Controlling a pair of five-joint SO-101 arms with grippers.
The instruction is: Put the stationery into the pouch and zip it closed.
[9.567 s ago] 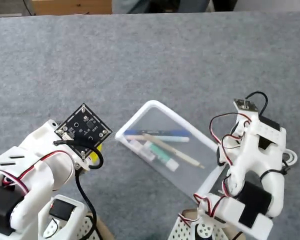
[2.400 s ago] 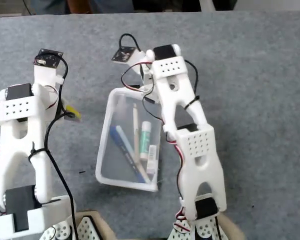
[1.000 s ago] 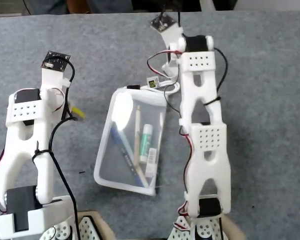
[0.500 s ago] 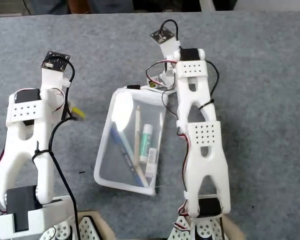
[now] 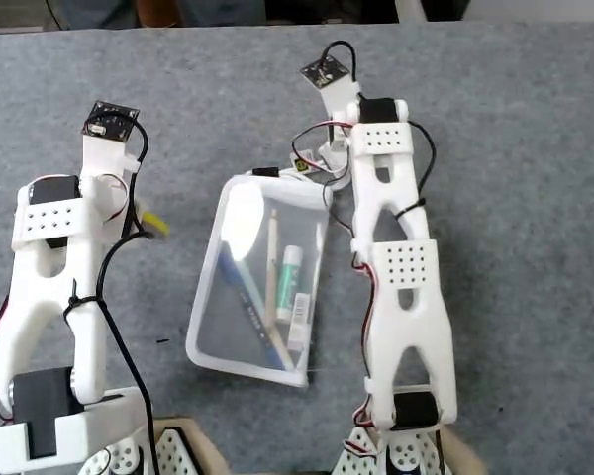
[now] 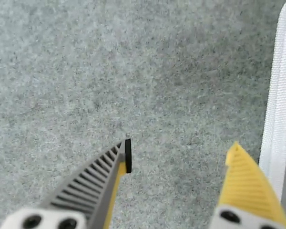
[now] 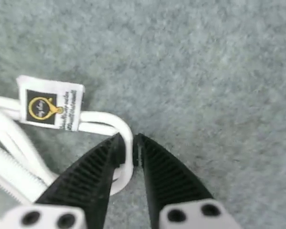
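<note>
Pouch: the clear plastic pouch with white trim [image 5: 206, 277] lies between the arms. Its long axis runs away from their bases, and the pens, pencil and glue stick [image 5: 289, 272] are inside.
Right gripper: the black right gripper [image 7: 132, 143] is at the pouch's far right corner, pinched nearly together on the white cord pull loop [image 7: 100, 117].
Left gripper: the yellow-tipped left gripper [image 6: 181, 151] is spread wide and holds nothing, just beside the pouch's left edge.
Coming move: the right arm is nearer the loop. I cannot tell whether the zip is fully closed.
Surface: grey felt counter [image 5: 495, 148].
Room: a dark strip beyond the far edge.
</note>
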